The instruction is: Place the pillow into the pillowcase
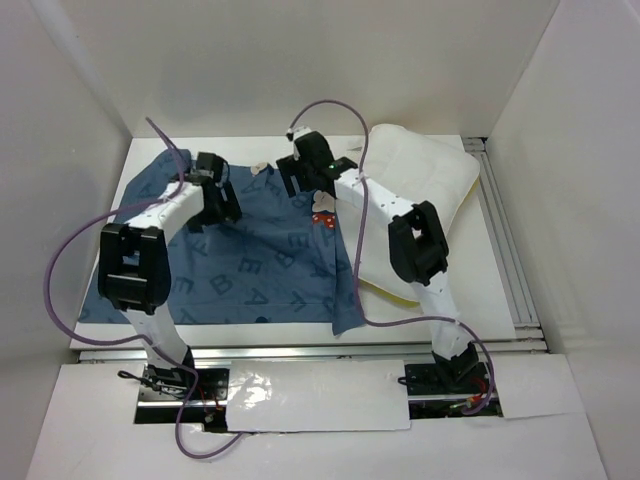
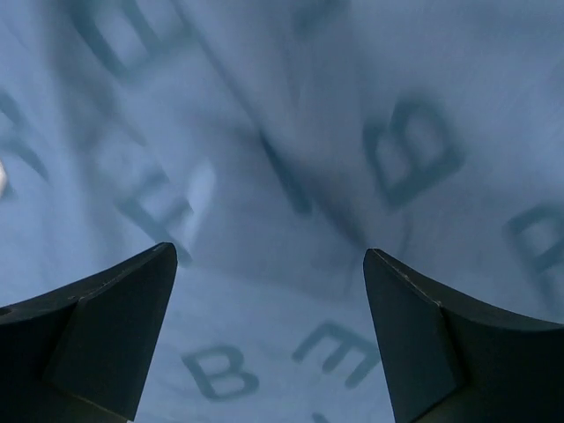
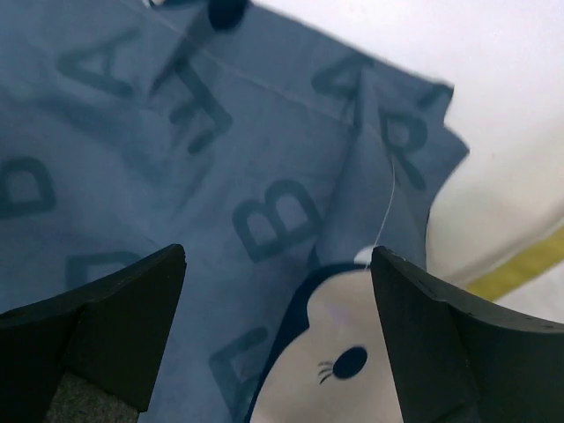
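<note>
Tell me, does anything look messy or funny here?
A bit, yes. The pillowcase lies rumpled, with its right edge folded over. The pillow sits crooked beside it, mostly uncovered. Nothing looks torn or spilled.

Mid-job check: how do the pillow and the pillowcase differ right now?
The pillowcase is blue with printed letters; the pillow is plain cream-white with a yellow edge. The pillowcase lies thin and flat at left and centre; the pillow sits puffy at the far right. Both rest on the table, the pillowcase's right edge overlapping the pillow.
</note>
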Robot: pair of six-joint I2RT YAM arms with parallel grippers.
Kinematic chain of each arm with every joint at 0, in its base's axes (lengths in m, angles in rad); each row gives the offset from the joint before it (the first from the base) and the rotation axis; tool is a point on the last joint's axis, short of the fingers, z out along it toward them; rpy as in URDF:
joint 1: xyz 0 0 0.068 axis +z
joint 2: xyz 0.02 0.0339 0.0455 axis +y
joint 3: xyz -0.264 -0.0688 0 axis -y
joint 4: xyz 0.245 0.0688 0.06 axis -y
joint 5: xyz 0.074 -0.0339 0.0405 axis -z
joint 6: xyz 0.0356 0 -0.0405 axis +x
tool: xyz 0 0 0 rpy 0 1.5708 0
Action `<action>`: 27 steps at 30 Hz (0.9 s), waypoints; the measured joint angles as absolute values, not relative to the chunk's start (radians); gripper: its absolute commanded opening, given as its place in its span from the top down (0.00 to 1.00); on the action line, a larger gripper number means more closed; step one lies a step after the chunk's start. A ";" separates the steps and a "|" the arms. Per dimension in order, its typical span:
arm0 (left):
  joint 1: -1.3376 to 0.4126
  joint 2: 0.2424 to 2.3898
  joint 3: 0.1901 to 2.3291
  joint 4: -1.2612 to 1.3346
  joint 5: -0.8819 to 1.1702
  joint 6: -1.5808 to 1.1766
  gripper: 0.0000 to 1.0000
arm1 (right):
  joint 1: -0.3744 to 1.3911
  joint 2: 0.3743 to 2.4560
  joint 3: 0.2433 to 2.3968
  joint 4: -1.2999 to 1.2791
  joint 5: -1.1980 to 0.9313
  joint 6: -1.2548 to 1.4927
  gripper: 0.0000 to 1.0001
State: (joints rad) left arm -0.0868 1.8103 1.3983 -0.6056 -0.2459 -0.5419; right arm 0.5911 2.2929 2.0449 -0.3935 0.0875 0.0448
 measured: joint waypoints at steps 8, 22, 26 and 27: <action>-0.171 1.839 1.292 -0.604 -0.277 -0.632 0.00 | 0.645 2.138 1.702 -0.402 0.235 0.062 0.08; -0.185 1.934 1.302 -0.477 -0.265 -0.651 0.36 | 0.657 1.699 1.394 -0.309 0.182 0.116 0.06; -0.186 1.934 1.292 -0.447 -0.277 -0.635 1.00 | 0.657 1.653 1.367 -0.282 0.175 0.122 0.06; -0.184 1.934 1.289 -0.442 -0.280 -0.636 1.00 | 0.657 1.646 1.360 -0.277 0.175 0.124 0.06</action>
State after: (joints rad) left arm -0.1837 1.9335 1.2888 -0.4423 -0.2798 -0.6365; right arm 0.6567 1.6459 1.3598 -0.2768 0.1753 0.1238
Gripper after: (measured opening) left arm 0.049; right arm 0.935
